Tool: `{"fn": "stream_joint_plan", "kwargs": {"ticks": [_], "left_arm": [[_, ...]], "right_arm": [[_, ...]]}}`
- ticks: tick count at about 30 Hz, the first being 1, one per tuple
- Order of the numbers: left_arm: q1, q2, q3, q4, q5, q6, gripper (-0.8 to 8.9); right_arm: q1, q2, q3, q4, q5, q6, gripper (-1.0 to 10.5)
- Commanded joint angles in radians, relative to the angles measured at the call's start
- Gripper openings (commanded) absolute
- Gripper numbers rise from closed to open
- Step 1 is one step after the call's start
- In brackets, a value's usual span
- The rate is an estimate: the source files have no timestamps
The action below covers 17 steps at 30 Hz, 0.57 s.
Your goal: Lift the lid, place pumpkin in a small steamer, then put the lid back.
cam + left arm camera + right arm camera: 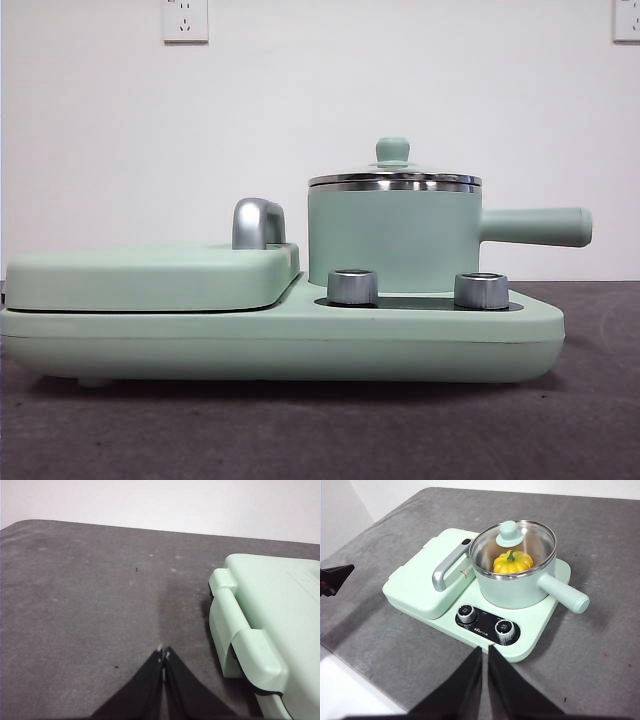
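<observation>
The small steamer (395, 238) (520, 587), a mint-green pot with a long side handle, stands on the wide base. The lid (394, 176) (512, 542) sits closed on its rim, mint knob on top. Through the glass, the right wrist view shows the yellow pumpkin (513, 562) with its green stem inside the pot. My right gripper (485, 652) is shut and empty, high above the table on the dial side of the base. My left gripper (163, 653) is shut and empty over bare grey table, beside the flat cover's end.
The wide mint-green base (300, 335) (535, 630) carries two chrome dials (352, 286) (466, 614). A flat rectangular cover (150, 275) (275, 615) with a chrome handle (257, 222) (445, 570) lies beside the pot. Grey table (600, 645) surrounds the appliance.
</observation>
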Motion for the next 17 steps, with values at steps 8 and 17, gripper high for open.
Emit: {"fn": "stream_joint_plan", "kwargs": {"ticks": [8, 17], "left_arm": [[0.001, -0.002, -0.02, -0.004, -0.002, 0.01, 0.06], [0.001, -0.002, -0.02, -0.004, -0.002, 0.01, 0.06]], "right_arm": [[-0.39, -0.037, -0.248, 0.307, 0.0, -0.003, 0.2], [-0.699, -0.22, -0.785, 0.853, 0.054, -0.049, 0.2]]}}
